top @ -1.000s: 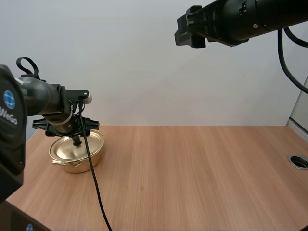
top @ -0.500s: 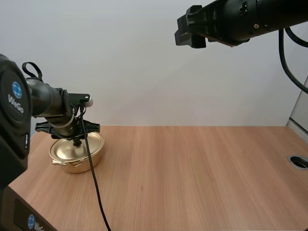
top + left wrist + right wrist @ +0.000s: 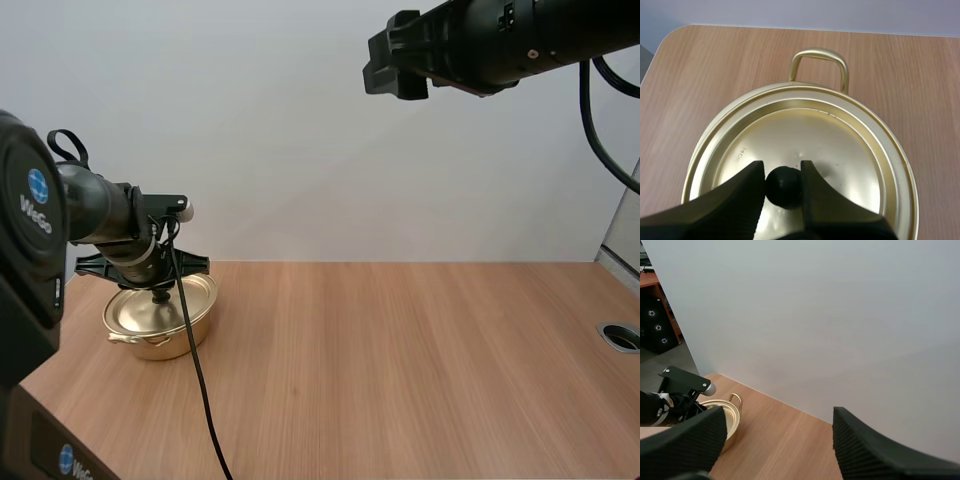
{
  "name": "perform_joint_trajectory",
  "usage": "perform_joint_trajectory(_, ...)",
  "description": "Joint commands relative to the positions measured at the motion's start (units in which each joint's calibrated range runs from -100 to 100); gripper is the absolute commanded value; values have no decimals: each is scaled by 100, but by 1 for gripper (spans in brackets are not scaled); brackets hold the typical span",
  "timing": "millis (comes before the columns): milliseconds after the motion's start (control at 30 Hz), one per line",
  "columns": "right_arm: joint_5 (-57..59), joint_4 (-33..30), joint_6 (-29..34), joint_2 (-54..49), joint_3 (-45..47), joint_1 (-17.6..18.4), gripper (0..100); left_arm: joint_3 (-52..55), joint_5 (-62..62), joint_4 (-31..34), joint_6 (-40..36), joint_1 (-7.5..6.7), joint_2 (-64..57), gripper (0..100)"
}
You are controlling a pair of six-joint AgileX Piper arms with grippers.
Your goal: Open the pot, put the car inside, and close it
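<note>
A gold pot with its lid on stands at the table's far left. The lid has a black knob in its middle. My left gripper hangs at a slant over the pot, and its two fingers press against both sides of the knob. One loop handle of the pot points away from the gripper. My right arm is held high above the table; its gripper is open wide with nothing between the fingers, and it looks down on the pot from afar.
The wooden table stretches bare to the right of the pot. A round cable hole sits at its right edge. A plain wall stands right behind the table.
My left gripper's fingers have closed in from wide apart onto the lid's knob, and the arm has shifted slightly. The right arm has stayed still.
</note>
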Motion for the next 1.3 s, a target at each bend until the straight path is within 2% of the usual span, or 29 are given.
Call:
perform_joint_trajectory(0,5,-1,-6,-4,3,-1,100,-1,-55,1,-3,3,-20,0)
perform_joint_trajectory(767,5,-1,-6,-4,3,-1,100,-1,-780,1,-3,3,-341,0)
perform_joint_trajectory(1267,5,-1,-6,-4,3,-1,100,-1,-701,27,10,3,232,0)
